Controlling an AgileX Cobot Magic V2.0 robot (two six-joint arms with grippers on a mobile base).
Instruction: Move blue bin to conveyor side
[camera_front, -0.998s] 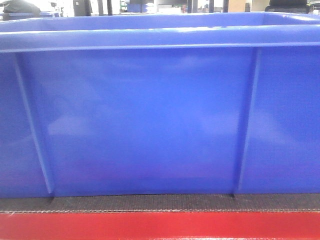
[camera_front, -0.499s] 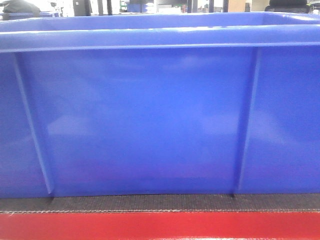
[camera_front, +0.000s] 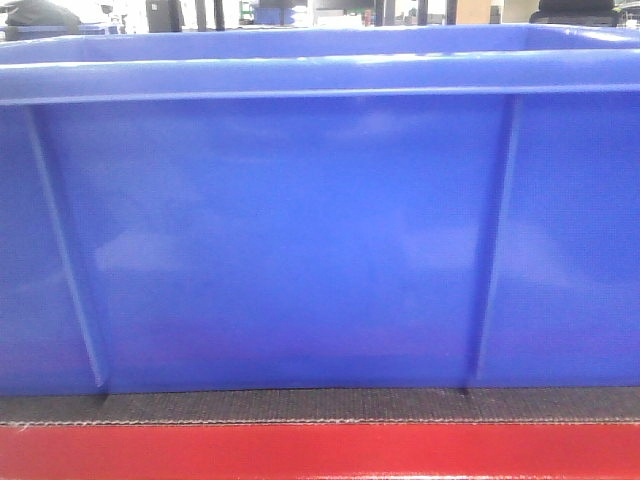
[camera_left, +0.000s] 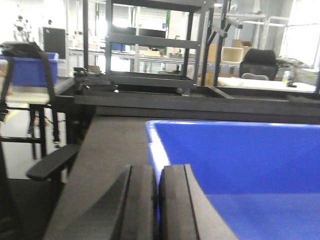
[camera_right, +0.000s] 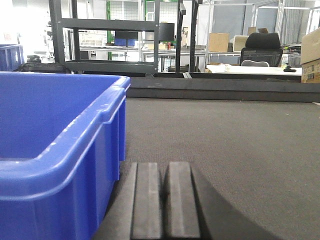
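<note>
Dark woven conveyor side (camera_front: 320, 405) edged by red band (camera_front: 320, 450), carrying glossy blue bin (camera_front: 300, 240): smooth walls, slim vertical ribs, thick rolled rim. Left end effector (camera_left: 158, 200) pinched narrow at bin's left rim; right end effector (camera_right: 164, 200) nearly closed, empty, just beside bin's right wall.

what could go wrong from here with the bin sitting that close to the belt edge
1. The blue bin sits near the frayed edge of the dark belt, next to the red band; a further push that way might overhang it.
2. Both grippers look shut and outside the bin: the left gripper by its left rim, the right gripper beside its right wall. Neither grasps it, so a push could skew the glossy crate.
</note>
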